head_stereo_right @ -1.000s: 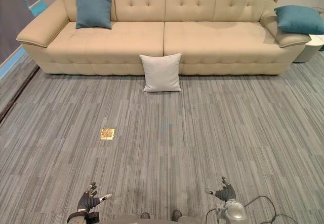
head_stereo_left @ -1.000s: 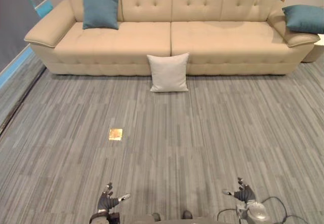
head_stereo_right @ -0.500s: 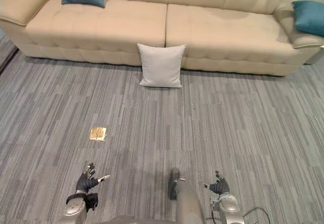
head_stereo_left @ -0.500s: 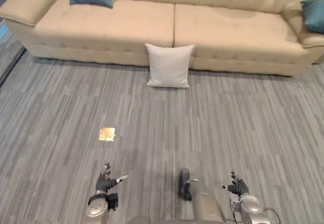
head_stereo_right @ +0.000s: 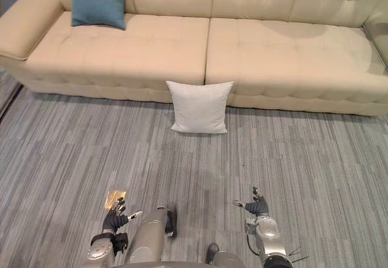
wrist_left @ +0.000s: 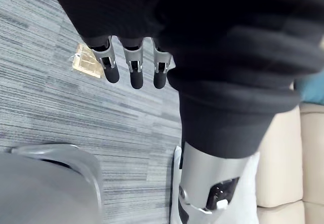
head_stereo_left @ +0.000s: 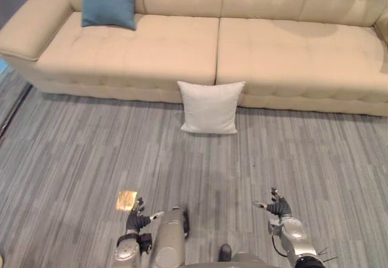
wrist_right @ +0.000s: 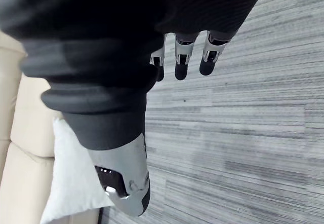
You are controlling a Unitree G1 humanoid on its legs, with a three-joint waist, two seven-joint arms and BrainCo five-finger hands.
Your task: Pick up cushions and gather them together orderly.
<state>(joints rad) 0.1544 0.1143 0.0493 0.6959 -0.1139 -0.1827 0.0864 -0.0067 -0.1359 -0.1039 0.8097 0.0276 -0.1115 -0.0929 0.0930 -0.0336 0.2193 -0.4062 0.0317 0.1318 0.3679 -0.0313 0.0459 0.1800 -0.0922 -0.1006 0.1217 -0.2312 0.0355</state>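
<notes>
The white cushion [head_stereo_left: 210, 107] stood on the carpet, leaning against the beige sofa [head_stereo_left: 291, 56] front; a teal cushion [head_stereo_left: 109, 1] sat on its left seat. Both looked light, soft and squashy, best pinched along an upper edge. The left hand [head_stereo_left: 138, 221] and right hand [head_stereo_left: 277, 208] hung low, fingers loosely spread, empty.

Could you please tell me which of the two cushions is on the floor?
The white cushion: it stands on the grey floor, leaning against the front of the sofa. The blue cushion sits up on the sofa seat, against its backrest.
</notes>
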